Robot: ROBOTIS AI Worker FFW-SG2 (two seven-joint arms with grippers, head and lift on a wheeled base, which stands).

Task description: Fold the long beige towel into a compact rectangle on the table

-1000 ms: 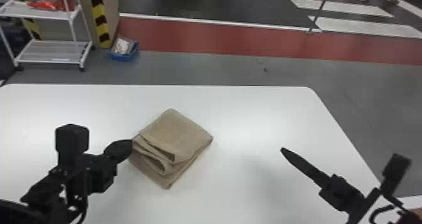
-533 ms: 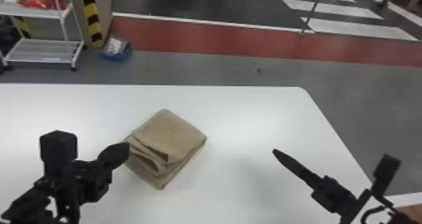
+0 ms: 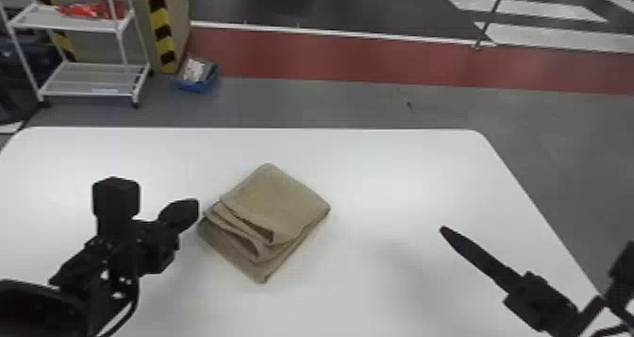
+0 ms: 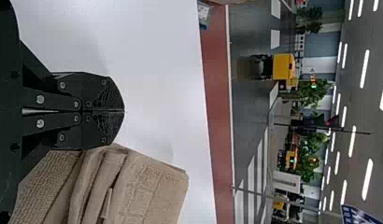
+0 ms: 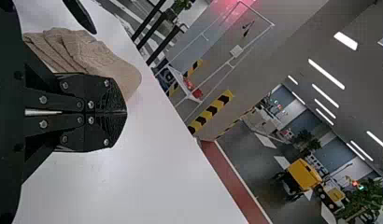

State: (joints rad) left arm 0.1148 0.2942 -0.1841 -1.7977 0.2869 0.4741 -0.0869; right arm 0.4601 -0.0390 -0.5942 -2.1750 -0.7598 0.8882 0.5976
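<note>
In the head view the beige towel (image 3: 278, 204) lies folded into a layered, roughly square bundle on the white table, turned cornerwise, with loose-looking folds along its left side. My left gripper (image 3: 191, 208) is just left of the towel's left corner; I cannot tell if they touch. My right gripper (image 3: 444, 230) is well to the right of the towel, apart from it. In the left wrist view the left gripper (image 4: 123, 111) is shut with nothing between its fingers, beside the towel (image 4: 150, 186). In the right wrist view the right gripper (image 5: 125, 112) is also shut, with the towel (image 5: 105, 63) beyond it.
The white table (image 3: 377, 171) has its far edge beyond the towel and its right edge past my right gripper. On the floor behind stand a white shelf rack (image 3: 94, 79) and a blue bin (image 3: 197, 76), both away from the table.
The head view has shifted, moving table, towel and arms together within it. The towel's folded shape looks the same, and both grippers keep about the same places beside it.
</note>
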